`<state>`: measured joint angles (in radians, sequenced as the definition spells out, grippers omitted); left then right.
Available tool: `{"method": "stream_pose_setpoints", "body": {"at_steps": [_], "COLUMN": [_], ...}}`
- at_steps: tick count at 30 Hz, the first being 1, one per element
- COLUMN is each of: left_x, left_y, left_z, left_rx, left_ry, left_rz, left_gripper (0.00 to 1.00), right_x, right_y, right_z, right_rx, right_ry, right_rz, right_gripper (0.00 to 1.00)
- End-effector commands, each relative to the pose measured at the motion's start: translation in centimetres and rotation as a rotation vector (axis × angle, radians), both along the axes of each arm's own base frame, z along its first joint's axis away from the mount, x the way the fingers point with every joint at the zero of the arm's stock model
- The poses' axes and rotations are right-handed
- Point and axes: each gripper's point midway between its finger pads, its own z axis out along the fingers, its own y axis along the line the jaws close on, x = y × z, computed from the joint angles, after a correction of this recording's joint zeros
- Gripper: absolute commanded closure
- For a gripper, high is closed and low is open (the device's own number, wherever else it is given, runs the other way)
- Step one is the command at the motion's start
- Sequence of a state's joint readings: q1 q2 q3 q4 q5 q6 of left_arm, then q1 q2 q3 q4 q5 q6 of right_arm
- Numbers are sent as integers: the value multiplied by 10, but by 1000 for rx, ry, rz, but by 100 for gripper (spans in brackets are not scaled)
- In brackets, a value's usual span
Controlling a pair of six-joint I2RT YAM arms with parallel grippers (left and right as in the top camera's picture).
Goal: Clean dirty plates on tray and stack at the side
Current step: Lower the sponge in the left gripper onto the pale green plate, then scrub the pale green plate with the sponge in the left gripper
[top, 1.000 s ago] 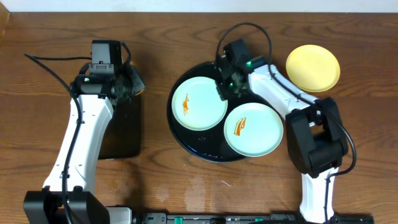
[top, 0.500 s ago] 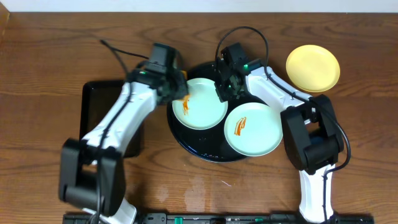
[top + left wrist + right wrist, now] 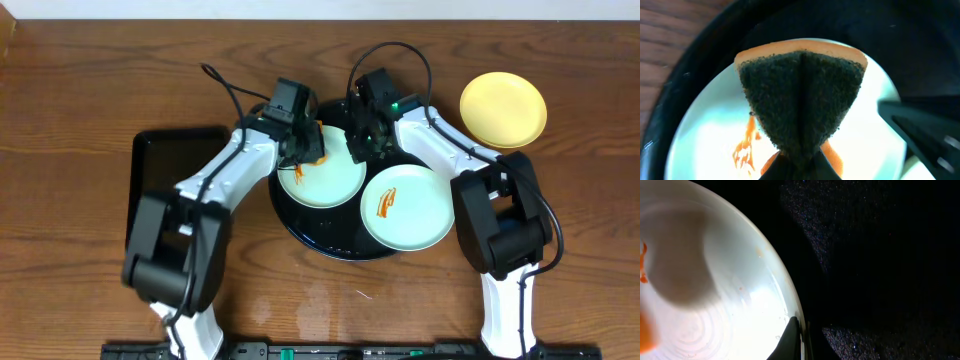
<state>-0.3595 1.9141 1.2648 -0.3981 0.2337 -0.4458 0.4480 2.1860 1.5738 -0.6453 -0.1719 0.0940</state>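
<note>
Tray (image 3: pixel 296 222): round, glossy black, mid-counter (image 3: pixel 80 100); carries two plates.
Left mint plate (image 3: pixel 338 178): on the tray's left half; orange smear (image 3: pixel 746 147) near its left edge.
Right mint plate (image 3: pixel 415 215): on the tray's right front, touching neither gripper; orange streak (image 3: pixel 385 203) left of its centre.
Yellow plate (image 3: pixel 503 108): on the counter, off the tray, at its right rear; no smear seen.
Left gripper (image 3: pixel 300 148): closed on a folded sponge (image 3: pixel 800 95), dark scouring face up, orange edge on top; sponge sits over the left mint plate beside the smear.
Right gripper (image 3: pixel 362 143): jaws drawn almost together at the upper right rim of the left mint plate; the wrist view shows the rim pinched between the fingers (image 3: pixel 791 335).
Rectangular tray (image 3: pixel 165 180): black, on the counter left of the round one.
</note>
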Motion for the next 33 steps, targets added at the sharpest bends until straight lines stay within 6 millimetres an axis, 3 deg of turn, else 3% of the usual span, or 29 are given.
{"method": "stream_pose_setpoints", "body": {"at_steps": [1, 4, 10, 18, 24, 30, 33], "left_x": [-3, -2, -9, -19, -13, -2, -4], "left_y": [-15, -23, -17, 47, 64, 61, 51], "left_z": [-17, -23, -42, -54, -27, 18, 22], "left_rx": [-30, -62, -37, 293, 374, 319, 243], "left_ry": [28, 38, 101, 117, 61, -48, -32], "left_rz": [-31, -27, 13, 128, 166, 202, 229], "left_gripper": [92, 92, 92, 93, 93, 92, 92], "right_x": [-15, -15, -16, -17, -18, -18, -18], "right_y": [-7, -7, -8, -8, -9, -10, -10], "right_z": [-40, -40, -40, -40, -41, -41, -41], "right_rx": [-63, -64, -67, -68, -71, -71, -71], "right_ry": [76, 79, 83, 85, 91, 92, 92], "right_rz": [-4, -4, -3, -4, -3, -5, -4], "right_gripper": [99, 99, 99, 99, 99, 99, 99]}}
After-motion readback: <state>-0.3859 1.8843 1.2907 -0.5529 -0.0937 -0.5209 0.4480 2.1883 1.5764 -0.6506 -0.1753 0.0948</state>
